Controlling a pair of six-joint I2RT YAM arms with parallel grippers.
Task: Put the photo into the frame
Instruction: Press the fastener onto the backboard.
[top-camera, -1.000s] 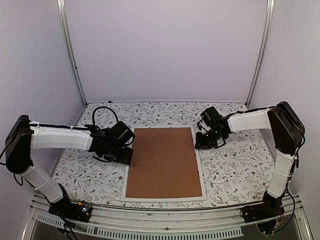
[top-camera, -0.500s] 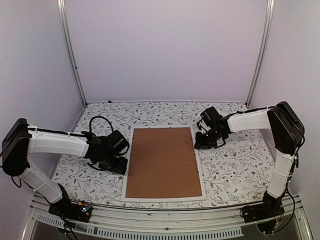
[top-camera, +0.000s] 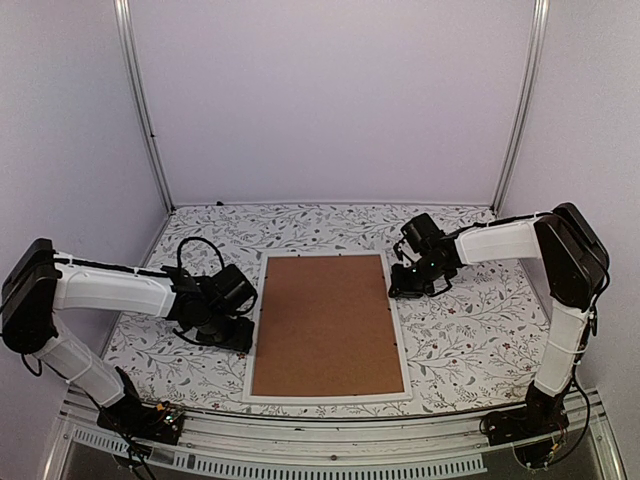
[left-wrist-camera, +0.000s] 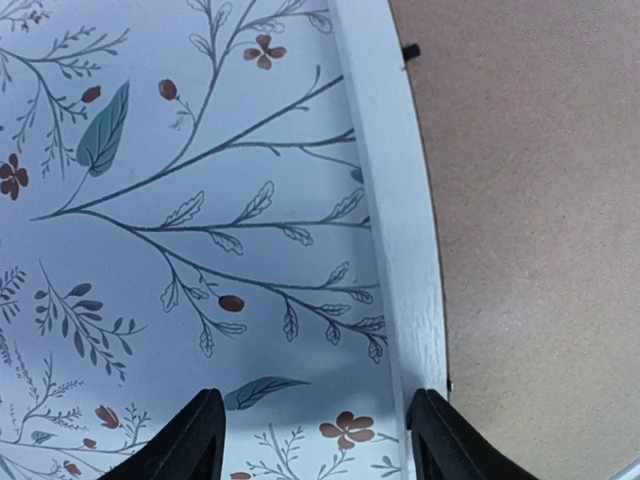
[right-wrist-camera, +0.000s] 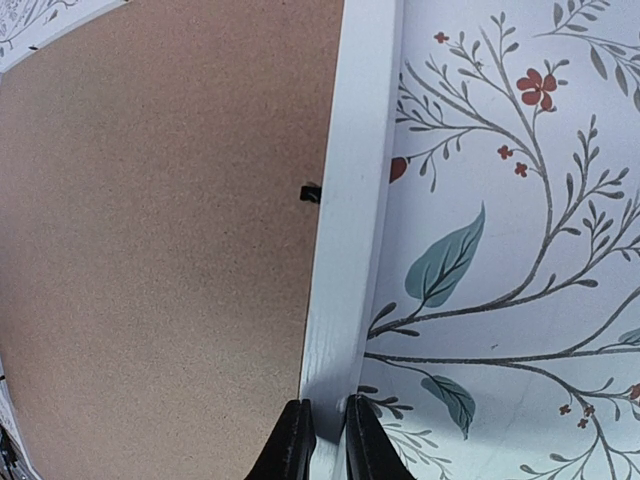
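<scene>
1. Thin white rectangular picture frame (top-camera: 330, 397): you had it lying flat, back upward, at the middle of the table, long sides running away from the arm bases.
2. Brown hardboard backing panel (top-camera: 328, 325): it sat inside the frame's border and filled the whole opening.
3. Small black retaining tab (left-wrist-camera: 410, 50): your left wrist view showed one at the inner edge of the frame's left border. A second black tab (right-wrist-camera: 311, 192) showed at the inner edge of the right border.
4. Pale tablecloth printed with leafy stems and red flowers (top-camera: 470, 330): it covered the table under and around the frame.
5. Your left gripper (left-wrist-camera: 315, 445): it was low over the cloth at the frame's left side, near the middle of that long border. Its fingers (left-wrist-camera: 195, 440) were spread wide, one over the cloth and the other at the border's inner edge, with nothing between them.
6. Your right gripper (right-wrist-camera: 329, 445): it was at the frame's right border, towards the far corner. Its fingers (right-wrist-camera: 293, 440) were drawn nearly together, leaving only a narrow slit over the white border. You could not tell whether they pinched the border.
</scene>
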